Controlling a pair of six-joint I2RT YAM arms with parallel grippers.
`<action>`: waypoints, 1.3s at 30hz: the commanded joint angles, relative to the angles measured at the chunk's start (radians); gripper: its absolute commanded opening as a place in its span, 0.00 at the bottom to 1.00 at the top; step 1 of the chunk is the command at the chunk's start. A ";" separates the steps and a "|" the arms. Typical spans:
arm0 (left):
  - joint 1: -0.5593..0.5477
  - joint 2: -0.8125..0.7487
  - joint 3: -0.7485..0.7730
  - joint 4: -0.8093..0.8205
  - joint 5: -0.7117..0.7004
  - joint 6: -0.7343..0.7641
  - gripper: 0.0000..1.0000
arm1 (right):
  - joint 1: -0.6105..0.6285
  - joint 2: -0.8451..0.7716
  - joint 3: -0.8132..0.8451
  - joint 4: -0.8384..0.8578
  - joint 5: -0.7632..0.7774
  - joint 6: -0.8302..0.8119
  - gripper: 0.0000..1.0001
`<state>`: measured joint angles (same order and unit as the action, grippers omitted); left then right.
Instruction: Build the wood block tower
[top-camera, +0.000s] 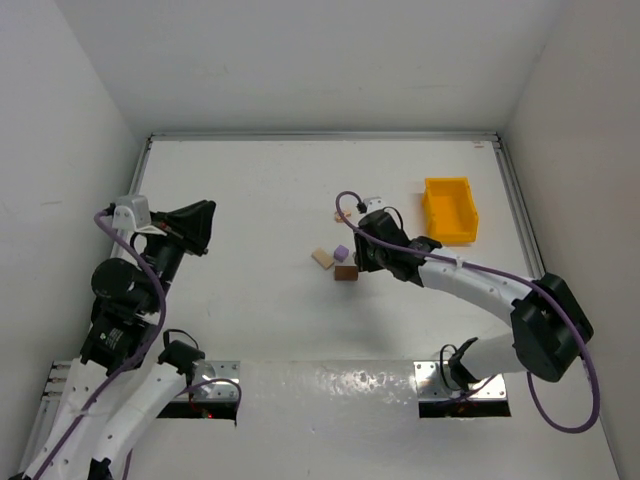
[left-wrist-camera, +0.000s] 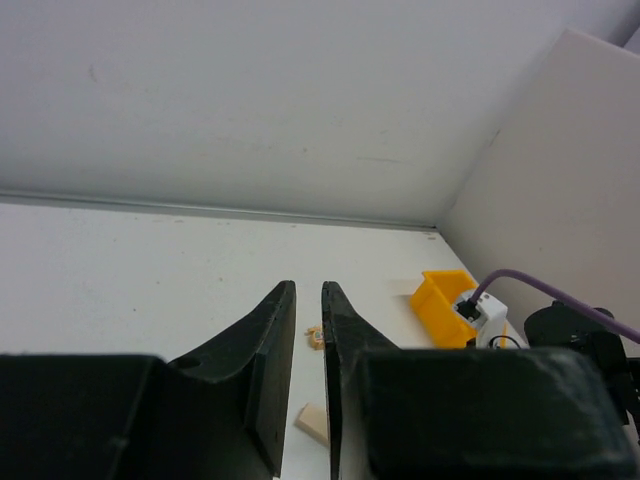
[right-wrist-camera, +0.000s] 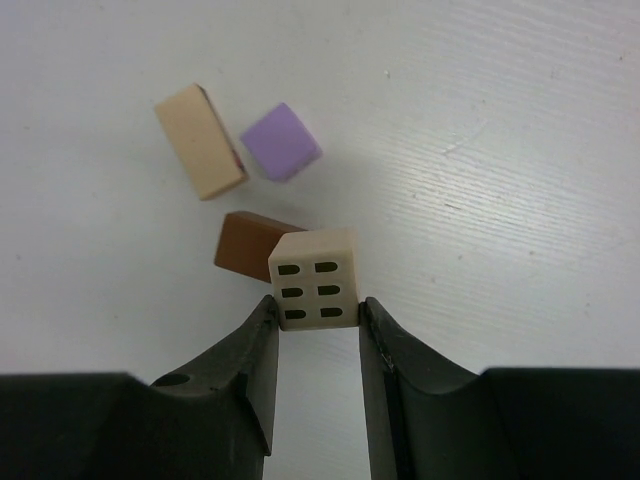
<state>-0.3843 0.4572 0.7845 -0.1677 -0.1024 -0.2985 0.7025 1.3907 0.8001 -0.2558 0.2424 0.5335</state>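
My right gripper (right-wrist-camera: 315, 312) is shut on a light cream block (right-wrist-camera: 315, 280) with six dark slots on its face. It holds that block just over the near edge of a dark brown block (right-wrist-camera: 243, 246) lying on the table. A purple block (right-wrist-camera: 281, 141) and a tan block (right-wrist-camera: 199, 153) lie just beyond. From above, the right gripper (top-camera: 358, 262) sits beside the brown block (top-camera: 346, 272), purple block (top-camera: 341, 253) and tan block (top-camera: 322, 258). My left gripper (left-wrist-camera: 309, 290) is shut and empty, raised at the far left (top-camera: 197, 226).
A yellow plastic bin (top-camera: 450, 210) stands at the back right and also shows in the left wrist view (left-wrist-camera: 440, 305). A tiny tan piece (left-wrist-camera: 314, 337) lies on the table beyond the left fingers. White walls close in the table on three sides.
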 joint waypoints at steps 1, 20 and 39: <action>0.015 -0.032 0.027 0.022 0.047 -0.005 0.15 | 0.028 0.004 0.048 0.006 0.044 0.104 0.28; -0.171 -0.250 -0.025 -0.135 -0.141 0.052 0.17 | 0.158 0.163 0.155 -0.057 0.198 0.367 0.29; -0.245 -0.279 -0.027 -0.144 -0.172 0.059 0.18 | 0.173 0.208 0.145 -0.066 0.213 0.428 0.30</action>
<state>-0.6167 0.1802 0.7586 -0.3202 -0.2695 -0.2508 0.8677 1.5894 0.9230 -0.3462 0.4477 0.9344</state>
